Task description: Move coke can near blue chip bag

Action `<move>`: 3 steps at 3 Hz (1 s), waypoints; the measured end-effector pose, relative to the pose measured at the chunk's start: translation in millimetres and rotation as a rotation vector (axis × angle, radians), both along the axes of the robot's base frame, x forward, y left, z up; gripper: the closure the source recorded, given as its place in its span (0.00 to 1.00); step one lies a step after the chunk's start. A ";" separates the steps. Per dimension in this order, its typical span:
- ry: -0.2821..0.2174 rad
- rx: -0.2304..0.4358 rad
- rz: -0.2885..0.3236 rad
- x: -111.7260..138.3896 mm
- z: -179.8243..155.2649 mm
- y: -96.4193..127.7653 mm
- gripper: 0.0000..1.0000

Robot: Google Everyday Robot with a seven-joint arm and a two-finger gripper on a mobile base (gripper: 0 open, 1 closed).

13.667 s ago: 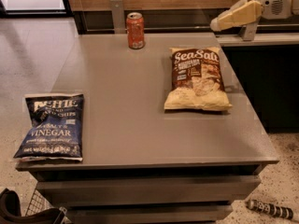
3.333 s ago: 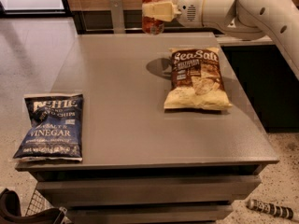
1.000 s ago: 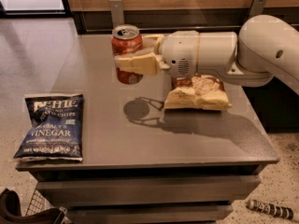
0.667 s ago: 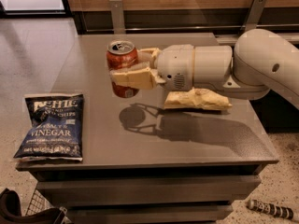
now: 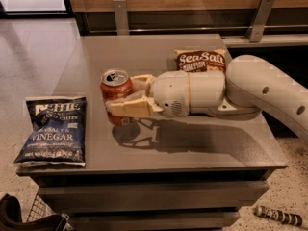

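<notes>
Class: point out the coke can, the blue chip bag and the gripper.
coke can (image 5: 114, 77), camera view, silver top.
blue chip bag (image 5: 53, 134), camera view, printed front.
gripper (image 5: 119, 96), camera view, clasping the can, between fingertips.

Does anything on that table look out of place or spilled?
The blue chip bag appears to overhang the table on the left; a striped object lies on the floor. The gripper, over the table, holds the coke can upright; nothing spilled.

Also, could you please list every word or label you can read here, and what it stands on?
"VINEGAR": dark navy-blue flat chip bag; other lettering too blurred.
"Sea Salt": brown-and-cream chip bag; small print unreadable.
Small red-orange coke can, held in the gripper between the bags: nothing readable.
</notes>
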State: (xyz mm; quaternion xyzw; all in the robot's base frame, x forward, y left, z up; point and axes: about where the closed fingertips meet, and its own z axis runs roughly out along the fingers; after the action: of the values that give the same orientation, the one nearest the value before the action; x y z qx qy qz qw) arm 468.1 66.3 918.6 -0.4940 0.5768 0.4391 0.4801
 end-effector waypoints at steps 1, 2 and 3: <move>0.026 -0.008 0.069 -14.2 -27.3 14.8 1.00; 0.036 -0.021 0.105 -22.2 -38.0 23.3 1.00; 0.046 -0.030 0.162 -28.0 -43.3 32.1 0.93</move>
State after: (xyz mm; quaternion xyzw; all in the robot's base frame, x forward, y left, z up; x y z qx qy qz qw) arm 440.1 98.3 875.3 -0.5360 0.5522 0.4791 0.4222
